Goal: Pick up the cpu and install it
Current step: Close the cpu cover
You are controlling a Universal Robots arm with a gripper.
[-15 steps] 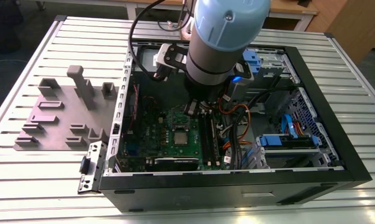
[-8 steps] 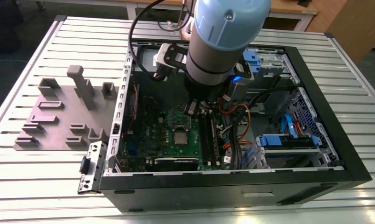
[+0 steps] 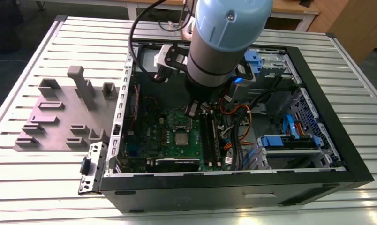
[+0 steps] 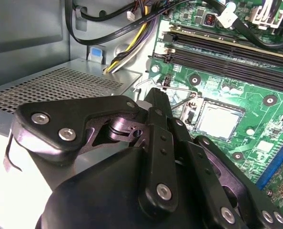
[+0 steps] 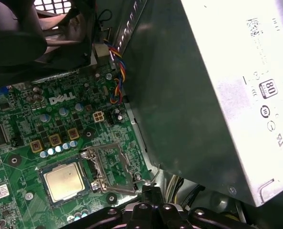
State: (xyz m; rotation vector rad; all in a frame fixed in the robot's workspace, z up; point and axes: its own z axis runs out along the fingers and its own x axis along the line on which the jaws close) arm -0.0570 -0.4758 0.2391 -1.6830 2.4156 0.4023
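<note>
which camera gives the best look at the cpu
The first wrist view: the cpu lies close and uncovered, its whole square top facing the camera on the green board. In the second wrist view the cpu is whole too, but seen at a slant. In the exterior view the cpu is just a small grey square.

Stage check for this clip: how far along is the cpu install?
Done: the cpu already sits flat in place on the green board. In hand: no chip is seen in the gripper, which hangs close to the hinged metal frame. Left: that frame lies flipped open beside the cpu, not closed over it, so the chip is not yet clamped.
</note>
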